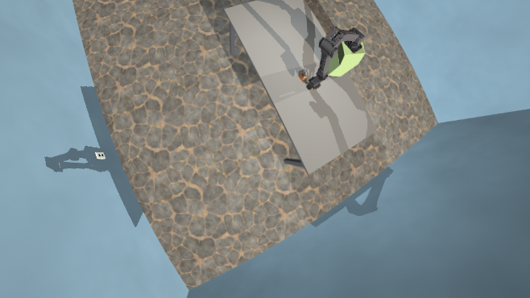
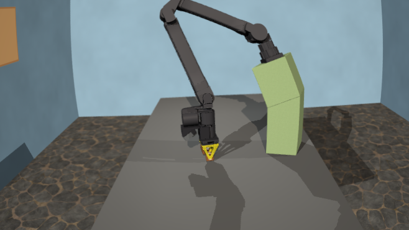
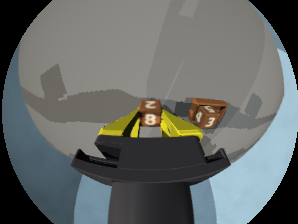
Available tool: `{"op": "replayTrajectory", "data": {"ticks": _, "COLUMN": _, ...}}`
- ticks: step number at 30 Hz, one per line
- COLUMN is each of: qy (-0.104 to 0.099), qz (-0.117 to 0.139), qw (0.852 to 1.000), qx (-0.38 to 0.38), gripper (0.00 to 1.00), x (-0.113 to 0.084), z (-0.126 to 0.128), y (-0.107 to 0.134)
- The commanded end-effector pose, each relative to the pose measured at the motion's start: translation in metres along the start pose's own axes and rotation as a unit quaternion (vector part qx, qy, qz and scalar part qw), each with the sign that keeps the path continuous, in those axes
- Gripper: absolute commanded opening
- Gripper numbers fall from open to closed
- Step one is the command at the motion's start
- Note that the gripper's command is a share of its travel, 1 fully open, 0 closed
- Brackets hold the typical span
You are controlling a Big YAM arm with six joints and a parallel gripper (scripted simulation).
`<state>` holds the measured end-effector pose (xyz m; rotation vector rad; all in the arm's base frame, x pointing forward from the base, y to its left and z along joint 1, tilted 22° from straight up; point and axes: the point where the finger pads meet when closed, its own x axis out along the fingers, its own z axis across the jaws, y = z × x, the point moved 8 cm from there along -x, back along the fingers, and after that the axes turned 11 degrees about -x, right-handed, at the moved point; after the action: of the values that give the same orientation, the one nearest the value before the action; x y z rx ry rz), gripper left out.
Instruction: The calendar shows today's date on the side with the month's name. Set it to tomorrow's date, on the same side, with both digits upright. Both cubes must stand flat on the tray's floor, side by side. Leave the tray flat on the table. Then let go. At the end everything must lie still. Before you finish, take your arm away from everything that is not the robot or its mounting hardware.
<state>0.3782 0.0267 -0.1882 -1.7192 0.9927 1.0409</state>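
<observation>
My gripper (image 3: 150,111) has yellow fingers and is shut on a small brown number cube (image 3: 150,115) with white digits on its faces. In the exterior view the gripper (image 2: 210,152) points straight down, low over the grey table, with a brown-orange piece showing at its tips. A second brown piece with white digits (image 3: 208,112), cube or tray I cannot tell, sits on the table just to the right of the held cube in the wrist view. From above, the brown pieces (image 1: 302,76) lie beside the gripper (image 1: 311,84). The month's name is too small to read.
The arm's light green base block (image 2: 281,104) stands on the table to the right of the gripper and also shows from above (image 1: 346,60). The long grey table (image 1: 300,83) stands on a stone-patterned floor. An orange panel (image 2: 7,36) hangs on the left wall.
</observation>
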Motion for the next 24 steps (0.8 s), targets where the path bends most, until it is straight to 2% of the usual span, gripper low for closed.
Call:
{"op": "replayTrajectory", "data": {"ticks": 1, "qy": 0.000, "qz": 0.005, "qw": 1.000, "qx": -0.004, "gripper": 0.26, "x": 0.0041, "z": -0.0029, "y": 0.0107}}
{"op": "replayTrajectory", "data": {"ticks": 7, "qy": 0.002, "qz": -0.004, "qw": 1.000, "qx": -0.003, "gripper": 0.26, "x": 0.0012, "z": -0.0045, "y": 0.0029}}
{"op": "replayTrajectory", "data": {"ticks": 24, "qy": 0.002, "qz": -0.004, "qw": 1.000, "qx": -0.003, "gripper": 0.26, "x": 0.0012, "z": -0.0045, "y": 0.0029}}
